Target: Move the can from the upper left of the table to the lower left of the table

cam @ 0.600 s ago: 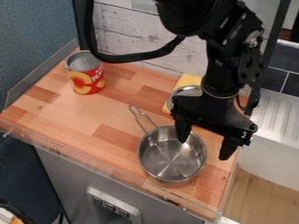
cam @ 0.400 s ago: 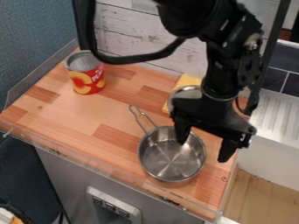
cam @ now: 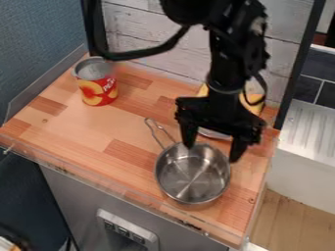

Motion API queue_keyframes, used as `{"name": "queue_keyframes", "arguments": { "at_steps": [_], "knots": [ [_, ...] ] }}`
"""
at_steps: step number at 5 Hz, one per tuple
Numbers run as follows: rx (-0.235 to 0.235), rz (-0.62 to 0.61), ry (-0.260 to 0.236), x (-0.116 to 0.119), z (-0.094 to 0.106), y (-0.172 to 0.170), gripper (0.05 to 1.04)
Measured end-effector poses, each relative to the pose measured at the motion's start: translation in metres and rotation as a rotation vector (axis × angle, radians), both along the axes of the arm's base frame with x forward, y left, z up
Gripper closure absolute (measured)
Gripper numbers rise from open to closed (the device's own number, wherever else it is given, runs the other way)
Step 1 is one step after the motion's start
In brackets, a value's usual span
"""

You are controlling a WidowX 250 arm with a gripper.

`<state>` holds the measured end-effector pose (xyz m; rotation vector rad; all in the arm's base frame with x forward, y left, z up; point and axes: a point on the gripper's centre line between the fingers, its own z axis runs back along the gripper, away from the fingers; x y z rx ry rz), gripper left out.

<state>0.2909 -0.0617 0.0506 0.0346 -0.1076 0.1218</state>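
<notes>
Can (cam: 98,90): standing upright, up and left of the saucepan (cam: 190,191); well away from the gripper (cam: 212,153), hanging above the saucepan's far edge. Resting on wooden surface (cam: 85,130), facing pale planks (cam: 147,29) beyond the saucepan.

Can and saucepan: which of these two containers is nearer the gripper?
The long-handled saucepan, right by the gripper; the red can stands farther off, upper left.
</notes>
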Motion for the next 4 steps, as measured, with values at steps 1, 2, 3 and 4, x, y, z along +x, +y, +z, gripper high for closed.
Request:
{"name": "queue_keyframes", "arguments": {
  "at_steps": [1,2,3,4],
  "knots": [
    [-0.019,0.07,-0.005,0.01,0.007,0.03,0.083],
    [-0.04,0.151,-0.041,0.026,0.021,0.078,0.083],
    [-0.031,0.165,-0.048,0.038,0.019,0.12,0.083],
    [0.005,0.128,-0.095,0.047,0.024,0.149,0.083]
  ]
}}
